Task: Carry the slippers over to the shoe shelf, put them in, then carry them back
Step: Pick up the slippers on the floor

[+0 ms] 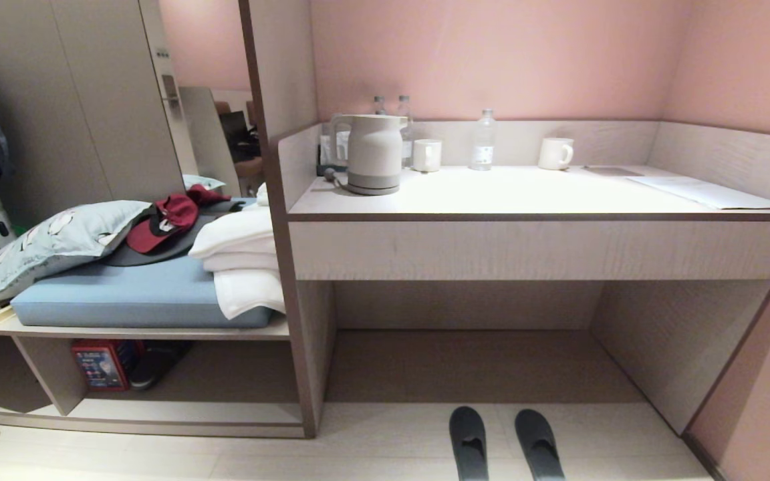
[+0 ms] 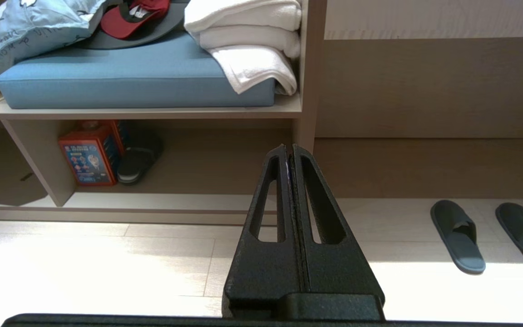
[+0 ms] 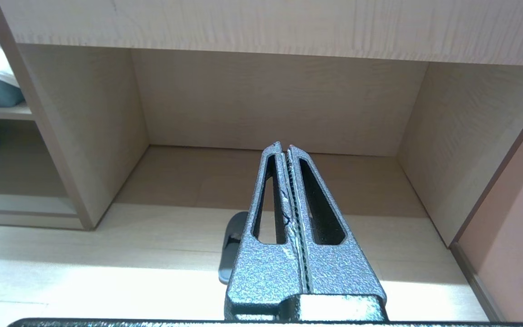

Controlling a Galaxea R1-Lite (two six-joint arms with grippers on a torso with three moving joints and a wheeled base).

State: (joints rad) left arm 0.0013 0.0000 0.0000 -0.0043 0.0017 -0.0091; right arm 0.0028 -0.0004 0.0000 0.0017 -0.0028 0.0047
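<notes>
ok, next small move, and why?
Probably open a claw and lower it toward the pair of dark fabric slippers: they lie untouched on the pale floor before the desk recess, while left claw and right claw are shut, empty.

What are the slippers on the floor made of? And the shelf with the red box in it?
The slippers look like soft dark cloth: matte, no shine, with rounded toe caps and thin flat soles. The shoe shelf looks like pale wood or a wood-look board: faint grain lines run along its smooth, flat panels. Whether it is solid wood cannot be told. The red box looks like printed cardboard, probably.
</notes>
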